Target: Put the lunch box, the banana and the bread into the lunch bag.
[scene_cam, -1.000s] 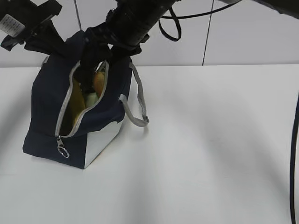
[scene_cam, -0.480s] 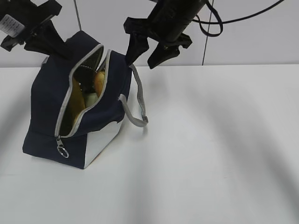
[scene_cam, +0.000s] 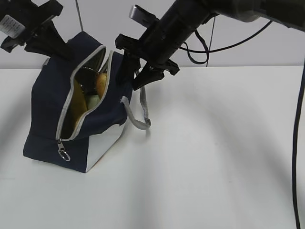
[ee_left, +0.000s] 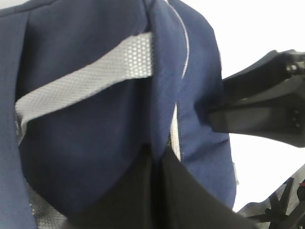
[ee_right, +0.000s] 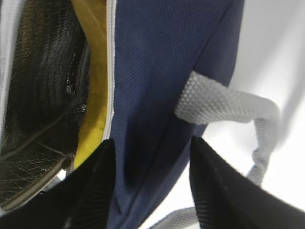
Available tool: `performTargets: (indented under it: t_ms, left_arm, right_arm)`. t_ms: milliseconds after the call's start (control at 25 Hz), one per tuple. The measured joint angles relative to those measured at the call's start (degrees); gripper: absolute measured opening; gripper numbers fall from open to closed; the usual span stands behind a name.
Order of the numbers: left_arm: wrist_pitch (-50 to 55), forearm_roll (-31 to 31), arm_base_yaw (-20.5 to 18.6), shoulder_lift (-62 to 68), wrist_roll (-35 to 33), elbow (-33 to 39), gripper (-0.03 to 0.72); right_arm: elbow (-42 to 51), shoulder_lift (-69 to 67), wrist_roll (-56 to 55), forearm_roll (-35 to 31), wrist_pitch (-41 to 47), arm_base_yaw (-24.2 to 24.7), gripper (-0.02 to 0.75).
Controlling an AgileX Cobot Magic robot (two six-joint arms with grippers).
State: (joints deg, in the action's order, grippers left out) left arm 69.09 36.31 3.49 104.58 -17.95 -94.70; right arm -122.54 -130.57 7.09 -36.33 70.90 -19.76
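Through the zipper opening of the lunch bag (scene_cam: 52, 109) we see only slivers of its contents: an orange-brown curve of the bread (scene_cam: 101, 83), a yellow strip of the banana (scene_cam: 77, 98) and a pale green patch of the lunch box (scene_cam: 94, 101); the rest lies behind the fabric. The left gripper (scene_cam: 52, 45) is cut off by the upper left edge, its fingertips hidden in the cloth beside them. In the right wrist view, the right gripper (ee_right: 151, 179) shows only blurred fingers (ee_right: 217, 191), their bases cropped below.
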Motion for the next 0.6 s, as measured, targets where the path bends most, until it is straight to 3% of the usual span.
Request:
performTargets:
  t_ms: [320,600]
  left_arm:
    - [0.06,0.00,0.00,0.00,0.00,0.00,-0.003]
    - [0.48,7.87,0.21,0.31,-0.49,0.00,-0.003]
  right_arm:
    - [0.02,-0.70,0.72,-0.76,-0.10,0.00,0.033]
    - [-2.12,0.39,2.69,0.83,0.15,-0.10,-0.005]
